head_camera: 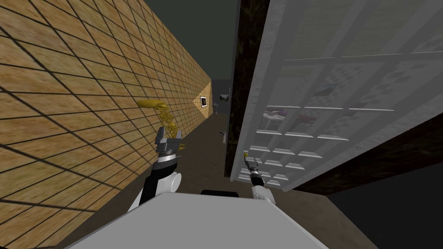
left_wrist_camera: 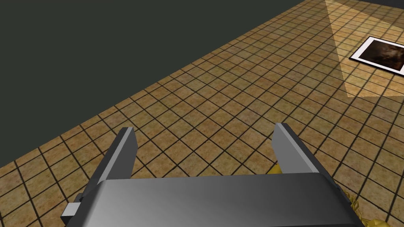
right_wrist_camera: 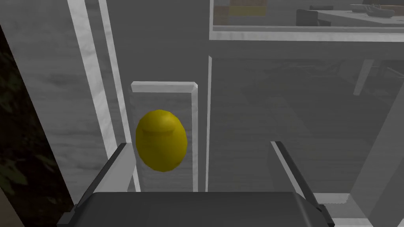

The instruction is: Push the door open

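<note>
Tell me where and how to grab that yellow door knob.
Grip the yellow knob across its rounded sides, coming straight at the door face-on. It is a smooth oval bulging out from its plate, so only the sides offer purchase. The open right pincer has it near one finger; I would centre it first.

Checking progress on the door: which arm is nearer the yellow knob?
Right. The right arm holds open jaws at the yellow knob on the white door; left arm is by the tiled wall, well away.

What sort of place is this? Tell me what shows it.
Probably a hallway in a house: a tiled wall with a framed picture, and a white paned door with a yellow knob.
</note>
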Tool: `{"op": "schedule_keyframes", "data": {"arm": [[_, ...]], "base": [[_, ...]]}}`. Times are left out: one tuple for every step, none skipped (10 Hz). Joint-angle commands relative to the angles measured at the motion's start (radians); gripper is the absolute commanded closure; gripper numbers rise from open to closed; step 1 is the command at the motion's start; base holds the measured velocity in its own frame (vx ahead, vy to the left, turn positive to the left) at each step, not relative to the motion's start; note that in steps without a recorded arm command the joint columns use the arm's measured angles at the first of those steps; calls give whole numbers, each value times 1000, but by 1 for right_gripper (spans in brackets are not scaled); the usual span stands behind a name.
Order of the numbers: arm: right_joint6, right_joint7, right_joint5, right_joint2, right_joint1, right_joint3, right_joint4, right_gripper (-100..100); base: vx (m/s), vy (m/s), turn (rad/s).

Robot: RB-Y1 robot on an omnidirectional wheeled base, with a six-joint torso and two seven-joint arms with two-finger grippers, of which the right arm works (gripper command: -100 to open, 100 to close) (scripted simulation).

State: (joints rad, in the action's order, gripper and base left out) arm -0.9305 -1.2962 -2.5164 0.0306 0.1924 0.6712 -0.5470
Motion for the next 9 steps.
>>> {"op": "schedule_keyframes", "data": {"arm": [[-4, -15, -13, -22, 3, 5, 6, -100], [5, -3, -5, -18, -5, -1, -15, -100], [5, -3, -5, -18, -5, -1, -15, 100], [5, -3, -5, -18, -5, -1, -15, 100], [5, -3, -5, -18, -5, -1, -15, 100], [5, -3, -5, -18, -5, -1, -15, 100], [5, -3, -5, -18, -5, -1, -15, 100], [5, -3, -5, -18, -5, -1, -15, 100], [-2, 13, 23, -9, -5, -19, -9, 100]], "base": [[188, -38, 95], [82, -19, 25], [-11, 11, 8], [-33, 32, 50], [-24, 18, -26], [-13, 5, -11], [0, 0, 0], [0, 0, 0], [-120, -38, 30]]}}
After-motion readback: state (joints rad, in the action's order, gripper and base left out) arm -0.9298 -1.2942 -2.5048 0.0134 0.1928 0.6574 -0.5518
